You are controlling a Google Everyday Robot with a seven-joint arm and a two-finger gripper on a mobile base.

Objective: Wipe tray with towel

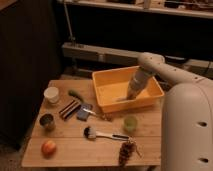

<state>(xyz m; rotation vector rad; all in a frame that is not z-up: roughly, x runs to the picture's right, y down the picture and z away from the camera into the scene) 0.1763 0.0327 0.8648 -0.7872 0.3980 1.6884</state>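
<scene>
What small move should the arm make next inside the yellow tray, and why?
Probably sweep the hand across the floor of the yellow tray toward the picture's back right. The hand sits low inside the tray, right of its middle, and bare floor lies on that side. I cannot see the towel.

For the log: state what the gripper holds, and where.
Cannot be told: the gripper is low inside the yellow rectangular tray; no towel shows clearly.

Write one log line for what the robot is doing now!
task: wipe tray | gripper: down inside yellow tray | towel: not clearly visible
</scene>
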